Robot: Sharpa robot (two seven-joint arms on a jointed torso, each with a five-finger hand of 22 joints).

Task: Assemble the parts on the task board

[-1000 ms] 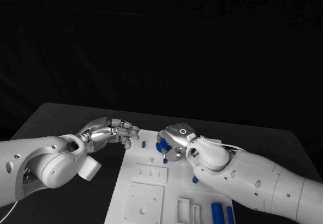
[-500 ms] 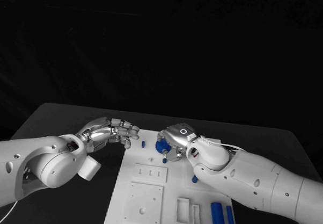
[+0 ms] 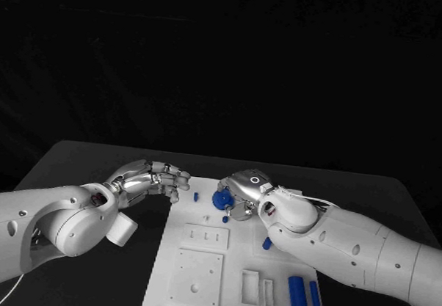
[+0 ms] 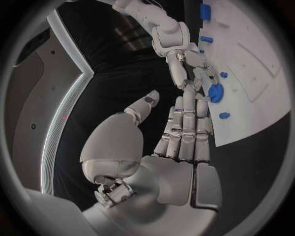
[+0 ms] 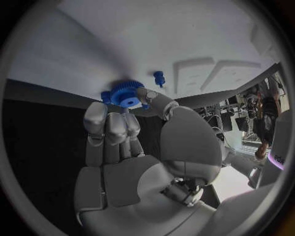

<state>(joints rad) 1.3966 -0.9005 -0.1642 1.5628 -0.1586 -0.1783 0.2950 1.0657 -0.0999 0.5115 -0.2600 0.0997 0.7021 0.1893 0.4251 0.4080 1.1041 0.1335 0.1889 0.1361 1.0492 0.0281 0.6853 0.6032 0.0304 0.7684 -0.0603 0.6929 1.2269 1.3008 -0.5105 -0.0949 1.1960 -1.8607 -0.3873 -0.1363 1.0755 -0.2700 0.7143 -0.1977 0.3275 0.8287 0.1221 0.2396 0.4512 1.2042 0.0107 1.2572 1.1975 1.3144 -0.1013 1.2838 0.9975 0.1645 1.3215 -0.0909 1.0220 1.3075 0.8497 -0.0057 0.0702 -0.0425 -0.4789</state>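
The white task board (image 3: pixel 201 269) lies in the middle of the table. My right hand (image 3: pixel 245 194) is over the board's far end and pinches a blue gear (image 3: pixel 221 198) (image 5: pixel 126 95) between thumb and fingertips (image 5: pixel 98 117), close to the board surface (image 5: pixel 160 34). A small blue peg (image 3: pixel 225 218) (image 5: pixel 159 76) stands on the board just beside the gear. My left hand (image 3: pixel 155 177) (image 4: pixel 184 130) hovers at the board's far left corner, fingers stretched out and holding nothing. From the left wrist I see the right hand (image 4: pixel 187 64) with the gear (image 4: pixel 215 92).
Another small blue peg (image 3: pixel 196 195) stands near the far left corner of the board. Two blue cylinders (image 3: pixel 296 292) lie at the board's near right, and a blue piece (image 3: pixel 267 243) by my right forearm. White raised blocks (image 3: pixel 259 290) sit on the near part.
My right hand has tipped slightly down toward the board with the gear. The left hand has stayed where it was.
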